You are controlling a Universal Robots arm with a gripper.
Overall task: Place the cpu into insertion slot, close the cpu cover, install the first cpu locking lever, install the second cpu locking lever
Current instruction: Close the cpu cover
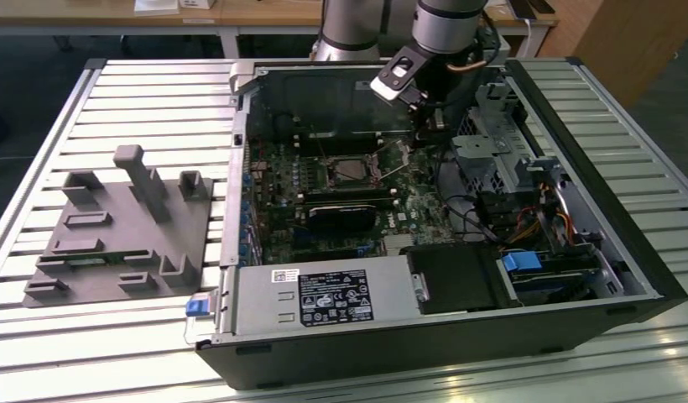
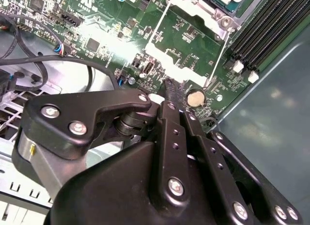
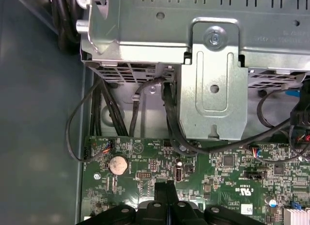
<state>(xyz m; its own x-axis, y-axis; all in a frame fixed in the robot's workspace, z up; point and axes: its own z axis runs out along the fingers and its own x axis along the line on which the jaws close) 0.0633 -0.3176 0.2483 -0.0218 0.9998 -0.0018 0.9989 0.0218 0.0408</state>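
In the exterior view, 1 power supply (image 1: 321, 298) sits nearest, then 1 black heatsink (image 1: 344, 220). Beyond it, 1 cpu (image 1: 346, 170) lies in the 1 slot (image 1: 320, 172), with 1 cover (image 2: 193, 11) framing it. In the second wrist view, 2 wire levers (image 2: 157, 24) run from the cover toward the gripper (image 2: 172, 91). Its jaws are clenched together with nothing visible between them, low over the board (image 3: 218, 171) near 1 coin cell (image 3: 117, 164). Farthest is 1 metal cage (image 3: 213, 65).
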